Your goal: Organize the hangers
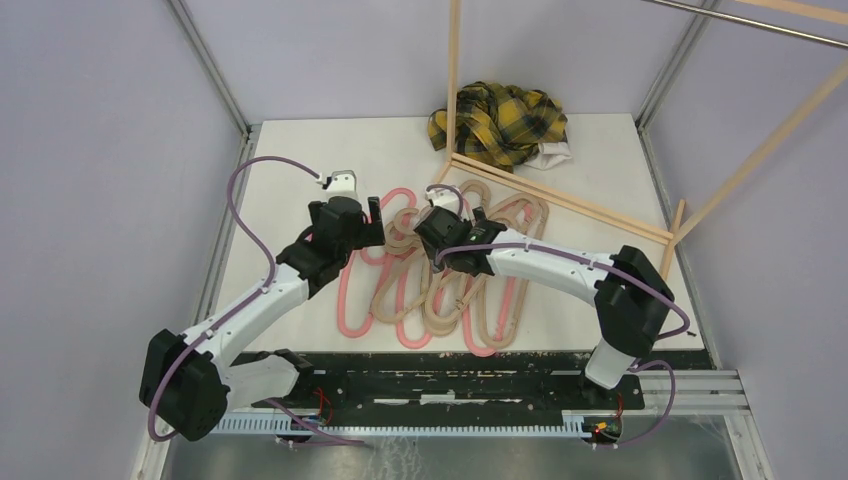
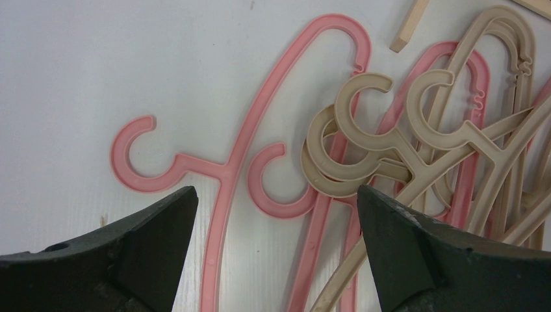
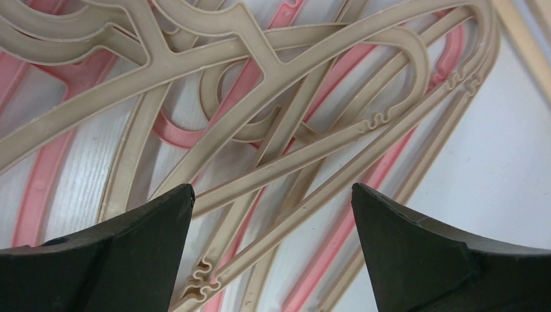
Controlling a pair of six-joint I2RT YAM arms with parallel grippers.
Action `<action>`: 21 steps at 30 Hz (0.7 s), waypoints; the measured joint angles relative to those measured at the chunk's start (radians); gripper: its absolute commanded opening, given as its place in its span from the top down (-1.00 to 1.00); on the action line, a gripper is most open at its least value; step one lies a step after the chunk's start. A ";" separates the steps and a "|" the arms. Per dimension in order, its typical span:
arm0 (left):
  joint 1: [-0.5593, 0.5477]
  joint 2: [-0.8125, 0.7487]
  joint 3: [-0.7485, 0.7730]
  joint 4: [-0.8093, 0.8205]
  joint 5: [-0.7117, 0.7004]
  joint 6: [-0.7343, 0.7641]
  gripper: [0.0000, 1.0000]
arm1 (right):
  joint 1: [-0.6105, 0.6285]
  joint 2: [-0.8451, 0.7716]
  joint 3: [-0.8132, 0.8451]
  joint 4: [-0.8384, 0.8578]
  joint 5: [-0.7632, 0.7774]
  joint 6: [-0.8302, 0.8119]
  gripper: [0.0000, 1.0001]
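Observation:
Several pink and tan hangers [image 1: 440, 285] lie in a tangled pile on the white table. My left gripper [image 1: 360, 212] is open and empty at the pile's left end, over the hooks. In the left wrist view it [image 2: 276, 195] straddles pink hangers [image 2: 240, 156], with tan hooks [image 2: 364, 136] to the right. My right gripper [image 1: 468, 222] is open and empty over the pile's far middle. In the right wrist view it [image 3: 273, 192] hovers above crossed tan hangers [image 3: 325, 136] with pink hangers [image 3: 364, 201] beneath.
A yellow-black plaid cloth [image 1: 505, 120] lies at the table's far side. The light wooden rack frame [image 1: 560, 200] lies just behind the pile, with an upright post [image 1: 453, 70] and a metal rail [image 1: 760, 22] at top right. Its wood end shows in the left wrist view [image 2: 409, 26].

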 measured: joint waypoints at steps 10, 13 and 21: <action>0.000 -0.028 0.003 -0.009 0.000 0.000 -0.99 | 0.000 -0.078 -0.155 0.165 -0.110 0.236 -0.55; 0.000 -0.034 0.003 -0.010 0.000 0.000 -0.98 | 0.000 -0.071 -0.144 0.183 -0.126 0.278 -0.53; 0.000 -0.056 0.003 -0.013 0.001 0.000 -0.99 | 0.002 0.006 -0.087 0.175 -0.137 0.367 -0.18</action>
